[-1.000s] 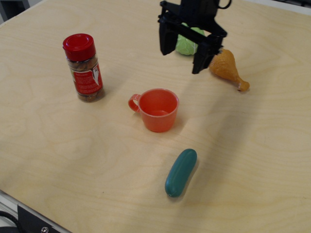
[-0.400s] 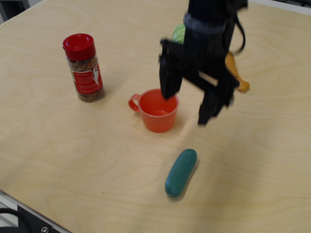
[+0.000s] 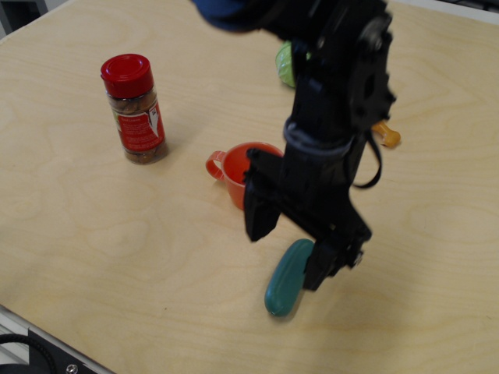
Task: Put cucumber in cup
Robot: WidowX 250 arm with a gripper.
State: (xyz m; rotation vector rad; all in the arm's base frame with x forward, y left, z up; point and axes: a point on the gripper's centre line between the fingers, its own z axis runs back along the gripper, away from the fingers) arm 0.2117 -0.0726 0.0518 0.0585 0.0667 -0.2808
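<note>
The dark teal-green cucumber (image 3: 284, 280) lies on the wooden table near the front, its upper end hidden behind my gripper. The orange-red cup (image 3: 231, 167) stands upright at mid-table with its handle to the left; its right part is hidden by my arm. My black gripper (image 3: 288, 249) is open, its jaws spread wide and pointing down. One finger (image 3: 257, 212) is left of the cucumber's upper end and the other finger (image 3: 320, 269) is at its right. The gripper holds nothing.
A red-lidded spice jar (image 3: 134, 109) stands at the left. A pale green cabbage toy (image 3: 284, 61) and an orange chicken-leg toy (image 3: 386, 134) lie at the back, mostly hidden by my arm. The table's front edge (image 3: 47, 331) runs along the lower left.
My gripper has moved from the back of the table, over the cup, forward and down to the cucumber's upper end. It stayed open. The objects have not moved.
</note>
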